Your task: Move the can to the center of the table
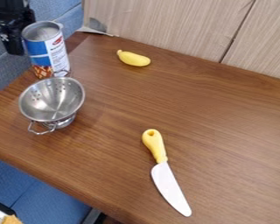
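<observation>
"Where's our tall blue-and-white tin can [56, 54]?"
"Just behind the round silver metal bowl w/ holes [51, 98]. Black gripper [12, 37] is past the bowl, can't tell if open. Prob grab time: we gotta squeeze the can next."

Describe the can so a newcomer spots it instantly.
On the brown table, go to the far left edge. Just behind the metal colander stands the can: upright, open-topped, cylindrical, with a blue-and-white label, unlike the bowl-shaped, handled colander.
</observation>
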{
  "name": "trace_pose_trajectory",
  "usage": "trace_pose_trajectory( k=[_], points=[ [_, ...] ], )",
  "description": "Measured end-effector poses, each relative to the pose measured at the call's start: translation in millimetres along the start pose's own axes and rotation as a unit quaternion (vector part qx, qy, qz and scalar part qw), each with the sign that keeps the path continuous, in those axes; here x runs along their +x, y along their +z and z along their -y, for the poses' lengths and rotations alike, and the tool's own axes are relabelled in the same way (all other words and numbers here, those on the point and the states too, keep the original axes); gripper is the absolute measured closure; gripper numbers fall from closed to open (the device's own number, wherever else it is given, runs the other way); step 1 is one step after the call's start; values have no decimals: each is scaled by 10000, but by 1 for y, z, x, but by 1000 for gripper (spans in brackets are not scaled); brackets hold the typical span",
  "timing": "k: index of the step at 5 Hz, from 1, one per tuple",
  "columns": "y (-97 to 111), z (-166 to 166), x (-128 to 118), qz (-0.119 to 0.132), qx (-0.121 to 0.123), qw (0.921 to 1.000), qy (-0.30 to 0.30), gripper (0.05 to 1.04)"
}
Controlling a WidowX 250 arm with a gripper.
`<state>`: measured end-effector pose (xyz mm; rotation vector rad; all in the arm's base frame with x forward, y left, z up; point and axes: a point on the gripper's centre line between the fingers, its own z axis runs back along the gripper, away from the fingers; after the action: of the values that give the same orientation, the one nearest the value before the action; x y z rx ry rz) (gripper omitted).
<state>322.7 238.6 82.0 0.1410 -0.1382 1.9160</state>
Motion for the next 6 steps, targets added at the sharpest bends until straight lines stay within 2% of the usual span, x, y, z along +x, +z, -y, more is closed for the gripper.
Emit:
trace_pose_trajectory(
  k=[2, 3, 4, 5, 6],
  points=[
    [-2, 5, -37, -103, -60, 9996, -247, 83],
    [0, 5, -56, -170, -175, 9989, -411, 83],
    [3, -2, -85, -316, -169, 9968, -710, 83],
    [8, -12, -115, -469, -195, 9921, -1150, 83],
    [11, -25, -136, -619, -218, 9854, -1571, 83]
  ],
)
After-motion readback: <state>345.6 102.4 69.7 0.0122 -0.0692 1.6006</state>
